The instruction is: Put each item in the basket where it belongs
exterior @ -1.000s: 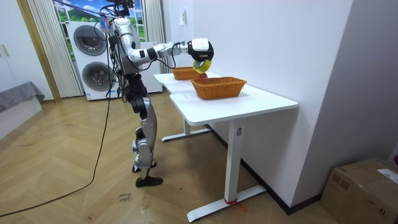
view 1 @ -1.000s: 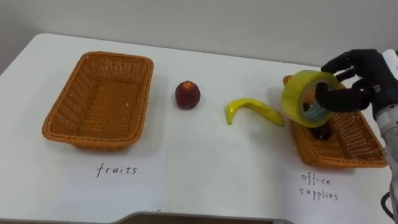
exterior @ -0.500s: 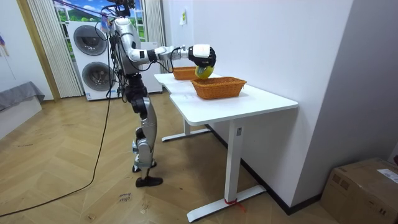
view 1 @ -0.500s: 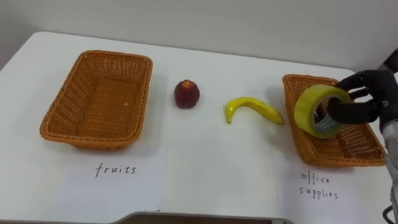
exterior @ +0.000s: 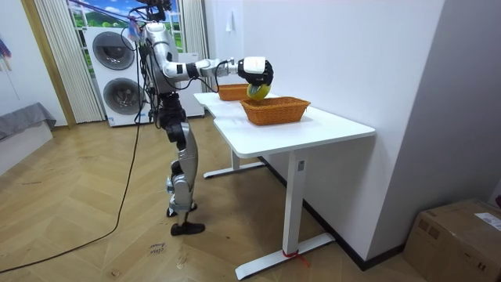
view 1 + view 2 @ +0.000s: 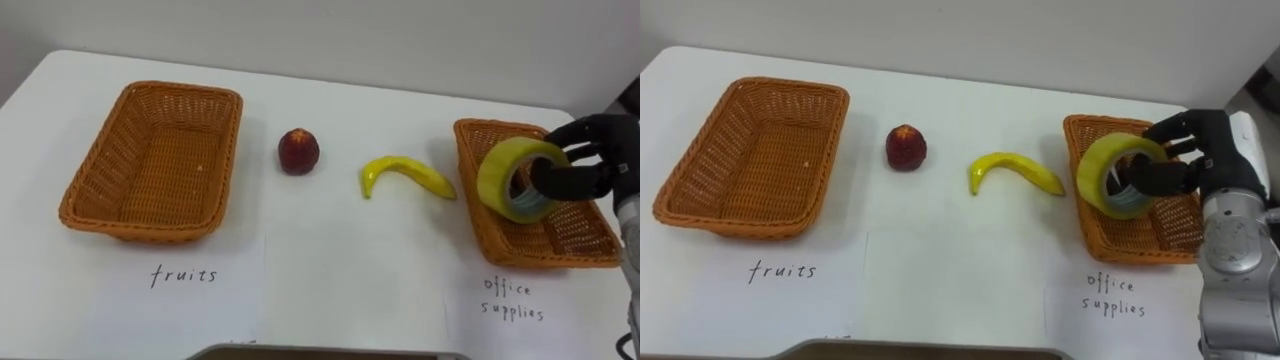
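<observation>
Now the right robot hand (image 6: 596, 150), fingers curled round the yellow tape roll (image 6: 512, 178), holds it just over the office-supplies basket (image 6: 560, 255), so the next move is probably to lower and release it there.

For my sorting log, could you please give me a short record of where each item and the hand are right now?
Right hand: shut on the tape roll, above the office supplies basket
Tape roll: tilted on edge, not yet released
Banana: on the table, just left of that basket
Red fruit: on the table, between the banana and the fruits basket
Fruits basket: at the table's left, no fruit in it yet
Left to sort: banana, red fruit
</observation>
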You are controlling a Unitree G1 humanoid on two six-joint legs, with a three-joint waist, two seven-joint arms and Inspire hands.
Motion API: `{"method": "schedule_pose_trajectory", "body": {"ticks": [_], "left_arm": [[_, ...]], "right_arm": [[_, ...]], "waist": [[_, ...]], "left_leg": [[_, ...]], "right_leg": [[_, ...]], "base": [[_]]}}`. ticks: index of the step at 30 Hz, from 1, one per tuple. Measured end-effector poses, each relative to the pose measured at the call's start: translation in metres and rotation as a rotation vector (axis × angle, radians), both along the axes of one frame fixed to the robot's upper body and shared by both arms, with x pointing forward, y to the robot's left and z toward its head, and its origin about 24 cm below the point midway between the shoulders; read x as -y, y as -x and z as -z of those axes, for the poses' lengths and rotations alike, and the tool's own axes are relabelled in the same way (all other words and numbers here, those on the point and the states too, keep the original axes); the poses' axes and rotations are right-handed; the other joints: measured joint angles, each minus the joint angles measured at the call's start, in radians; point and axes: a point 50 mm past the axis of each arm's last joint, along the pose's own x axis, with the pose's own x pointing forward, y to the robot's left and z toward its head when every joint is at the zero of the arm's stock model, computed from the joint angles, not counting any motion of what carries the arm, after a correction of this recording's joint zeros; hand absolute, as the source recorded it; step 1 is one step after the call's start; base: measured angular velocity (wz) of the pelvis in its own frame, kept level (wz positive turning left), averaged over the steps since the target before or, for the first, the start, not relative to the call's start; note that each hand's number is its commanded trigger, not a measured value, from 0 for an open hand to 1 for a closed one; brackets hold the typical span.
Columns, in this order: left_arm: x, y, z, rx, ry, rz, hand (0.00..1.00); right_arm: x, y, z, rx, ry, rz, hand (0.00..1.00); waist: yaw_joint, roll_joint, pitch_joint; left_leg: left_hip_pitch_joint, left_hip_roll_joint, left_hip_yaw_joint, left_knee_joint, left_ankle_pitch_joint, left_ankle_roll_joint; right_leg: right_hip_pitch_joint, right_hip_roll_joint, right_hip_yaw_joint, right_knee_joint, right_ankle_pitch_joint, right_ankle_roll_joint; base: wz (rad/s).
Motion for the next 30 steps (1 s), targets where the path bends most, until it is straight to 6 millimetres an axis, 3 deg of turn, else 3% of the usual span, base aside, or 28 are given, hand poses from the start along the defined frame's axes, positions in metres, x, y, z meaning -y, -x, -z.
{"method": "schedule_pose_trajectory", "body": {"ticks": [9, 11, 12, 13, 14, 15, 16, 17, 30], "left_arm": [[-0.0006, 0.0001, -0.0002, -0.001, -0.002, 0.001, 0.00], [-0.0009, 0.0001, -0.0003, 0.000, -0.002, -0.002, 0.00], [-0.0010, 0.0002, -0.0003, 0.000, -0.002, -0.004, 0.00], [-0.0013, 0.0005, -0.0004, 0.001, -0.003, -0.007, 0.00], [-0.0018, 0.0006, -0.0006, 0.002, -0.004, -0.011, 0.00], [-0.0019, 0.0006, -0.0006, 0.002, -0.005, -0.012, 0.00], [-0.0020, 0.0006, -0.0006, 0.002, -0.005, -0.012, 0.00], [-0.0020, 0.0006, -0.0006, 0.002, -0.005, -0.012, 0.00], [-0.0018, 0.0010, -0.0005, -0.001, -0.004, -0.013, 0.00]], "right_arm": [[0.0021, 0.0007, 0.0027, -0.014, 0.003, 0.009, 1.00], [0.0025, 0.0008, 0.0026, -0.014, 0.004, 0.011, 0.92], [0.0029, 0.0009, 0.0024, -0.014, 0.007, 0.011, 0.81], [0.0030, 0.0009, 0.0023, -0.014, 0.008, 0.011, 0.63], [0.0031, 0.0009, 0.0023, -0.014, 0.008, 0.011, 0.56], [0.0031, 0.0009, 0.0022, -0.014, 0.008, 0.011, 0.23], [0.0035, 0.0009, 0.0019, -0.014, 0.010, 0.012, 0.04], [0.0038, 0.0010, 0.0017, -0.012, 0.011, 0.015, 0.00], [0.0049, 0.0015, 0.0029, -0.024, 0.028, 0.021, 0.00]], "waist": [[-0.007, 0.004, -0.0031], [-0.009, 0.003, -0.0039], [-0.009, 0.002, -0.0038], [-0.009, 0.002, -0.0037], [-0.009, 0.002, -0.0039], [-0.010, 0.001, -0.0040], [-0.009, 0.000, -0.0040], [-0.009, 0.000, -0.0033], [-0.008, -0.002, 0.0015]], "left_leg": [[0.002, 0.000, 0.001, 0.004, 0.000, 0.000], [0.002, 0.000, 0.001, 0.004, 0.000, 0.000], [0.002, 0.000, 0.001, 0.004, 0.000, 0.000], [0.002, 0.000, 0.001, 0.004, 0.000, 0.000], [0.002, 0.000, 0.001, 0.003, 0.000, 0.000], [0.002, 0.000, 0.001, 0.003, 0.000, 0.000], [0.002, 0.000, 0.001, 0.003, 0.000, 0.000], [0.002, 0.000, 0.001, 0.003, 0.000, 0.000], [0.001, -0.001, 0.001, 0.003, 0.000, 0.000]], "right_leg": [[0.000, 0.000, 0.002, 0.005, 0.000, 0.000], [0.000, 0.000, 0.002, 0.005, 0.000, 0.000], [0.000, 0.000, 0.002, 0.005, 0.000, 0.000], [0.000, 0.000, 0.002, 0.005, 0.000, 0.000], [0.000, 0.000, 0.002, 0.005, 0.000, 0.000], [0.000, 0.000, 0.002, 0.005, 0.000, 0.000], [0.000, 0.000, 0.002, 0.005, 0.000, 0.000], [0.000, 0.000, 0.002, 0.005, 0.000, 0.000], [0.000, 0.000, 0.008, 0.004, 0.000, 0.000]], "base": [[0.00], [0.00], [0.00], [0.00], [0.00], [0.00], [0.00], [0.00], [0.00]]}}
